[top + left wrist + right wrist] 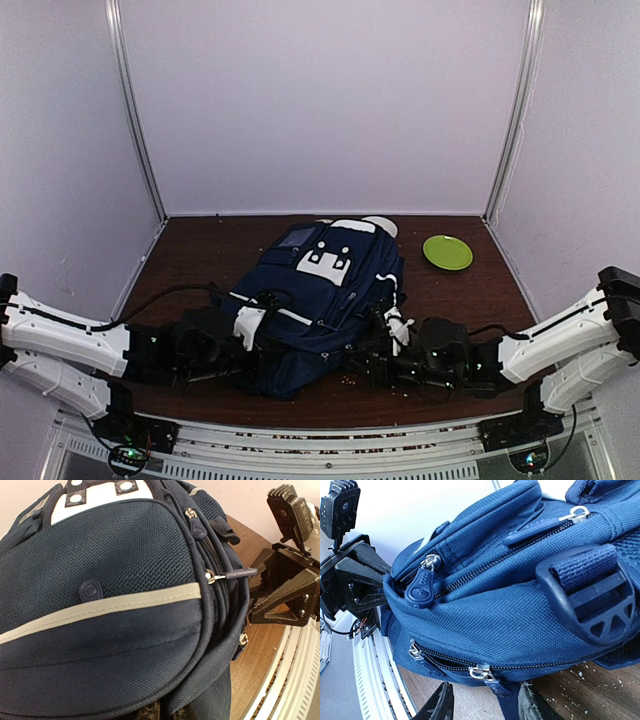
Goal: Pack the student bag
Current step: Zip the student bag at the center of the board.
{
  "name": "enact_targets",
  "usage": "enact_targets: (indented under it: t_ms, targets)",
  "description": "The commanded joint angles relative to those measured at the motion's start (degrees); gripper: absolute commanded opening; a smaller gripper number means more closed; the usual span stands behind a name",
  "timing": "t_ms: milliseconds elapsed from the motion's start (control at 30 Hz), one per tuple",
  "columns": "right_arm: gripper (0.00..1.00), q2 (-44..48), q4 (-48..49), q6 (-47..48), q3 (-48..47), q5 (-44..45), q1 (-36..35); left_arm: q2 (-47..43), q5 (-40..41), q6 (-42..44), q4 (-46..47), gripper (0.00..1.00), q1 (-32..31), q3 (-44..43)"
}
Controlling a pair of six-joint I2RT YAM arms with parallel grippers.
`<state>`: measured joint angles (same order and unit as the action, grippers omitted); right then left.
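The right gripper (487, 706) has its two fingers set apart with open air between them. A zipper pull (484, 674) from the lowest zip hangs just above the gap, and the fingers grip nothing. The left gripper (374, 586) has its fingers drawn narrow, tips up against the opposite flank of the student bag (320, 295). Whether they pinch any fabric cannot be told, as navy cloth fills that arm's own wrist view.

The bag lies flat in the middle of the brown table (190, 250), front face up. Its long axis runs from the near edge toward the back wall, leaning slightly right as it goes. The top, with the white buckle patch (330, 258), is at the far end and the base is at the near end. The two grippers flank its near half, one on each side.

The left arm (70, 340) and right arm (560, 335) come in low from the outer near corners — forearms almost level with the tabletop, wrists facing each other across the bag.

A green plate (447, 252) sits well apart from the bag, by the far right corner.
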<state>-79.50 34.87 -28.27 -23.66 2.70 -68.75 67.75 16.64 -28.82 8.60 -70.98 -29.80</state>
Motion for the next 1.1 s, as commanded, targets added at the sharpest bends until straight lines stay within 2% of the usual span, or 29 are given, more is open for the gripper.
enact_targets:
  t_ms: [0,333,633,733,833,900,1067]
  targets:
    - [0.43,-1.6,4.5,1.0,0.4,-3.2,0.7,-1.6,4.3,-1.4,1.7,0.00,1.4,-1.2]
    - [0.40,-4.5,8.5,-0.6,1.0,-7.8,0.9,-1.6,4.5,-1.3,1.5,0.00,1.4,-1.2]
    - [0.36,0.6,16.3,-4.5,8.0,-6.5,1.0,-1.9,4.8,-1.2,1.3,0.00,1.4,-1.0]
    - [0.36,1.3,14.7,-5.2,9.0,-4.1,1.2,-2.1,5.2,-1.5,1.3,0.00,1.4,-0.9]
    - [0.36,-0.3,14.2,-5.5,8.2,-5.3,2.0,-2.4,5.2,-1.4,0.9,0.00,1.4,-0.8]
    - [0.36,-2.2,18.2,-7.1,8.8,-7.5,3.3,-2.7,5.3,-1.5,0.7,0.00,1.4,-0.7]
    - [0.41,-9.9,37.1,-13.3,11.2,-15.3,7.3,-4.4,5.2,-2.2,0.2,0.00,1.4,0.1]
